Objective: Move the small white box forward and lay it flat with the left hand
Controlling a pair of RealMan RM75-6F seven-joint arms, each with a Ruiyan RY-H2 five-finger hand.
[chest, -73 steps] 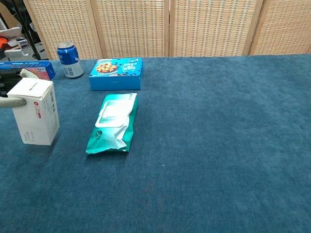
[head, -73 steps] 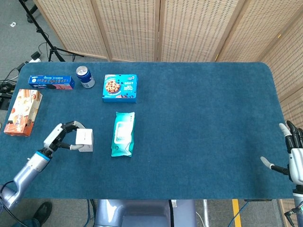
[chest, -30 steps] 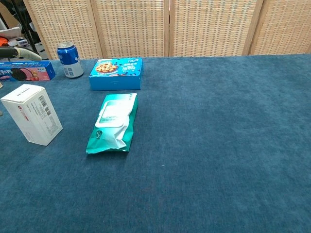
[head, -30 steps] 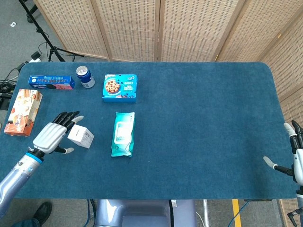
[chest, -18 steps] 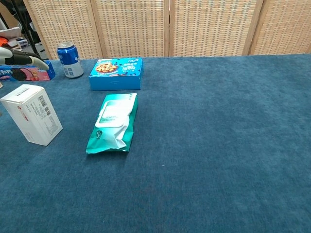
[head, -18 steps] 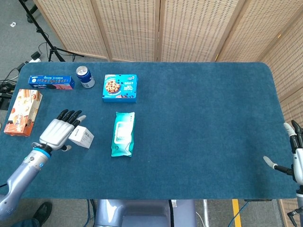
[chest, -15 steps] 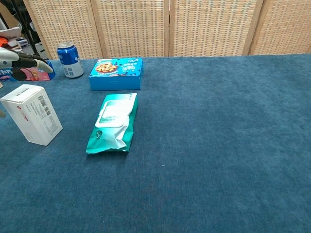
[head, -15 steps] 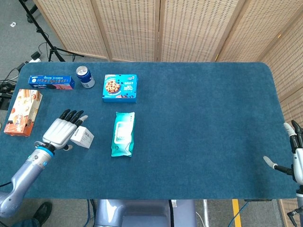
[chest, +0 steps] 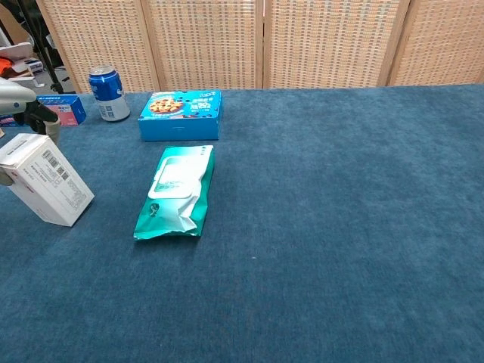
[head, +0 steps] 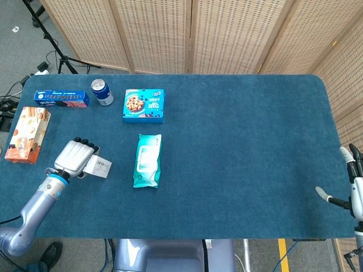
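The small white box (head: 101, 166) stands at the near left of the blue table (head: 238, 147), leaning over to one side; the chest view shows its barcode face (chest: 47, 181). My left hand (head: 76, 156) covers its top, fingers (chest: 43, 114) curled over the far edge and thumb against the near side, gripping it. My right hand (head: 353, 191) hangs off the table's right edge with fingers apart and nothing in it; the chest view does not show it.
A teal wipes pack (head: 148, 160) lies just right of the box. Behind are a blue cookie box (head: 143, 105), a blue can (head: 102, 92) and a long blue biscuit box (head: 61, 98). An orange carton (head: 27, 135) lies at the left edge.
My left hand's spread fingers have curled down over the white box's top and closed on it. The box now leans further over. The right hand has not moved.
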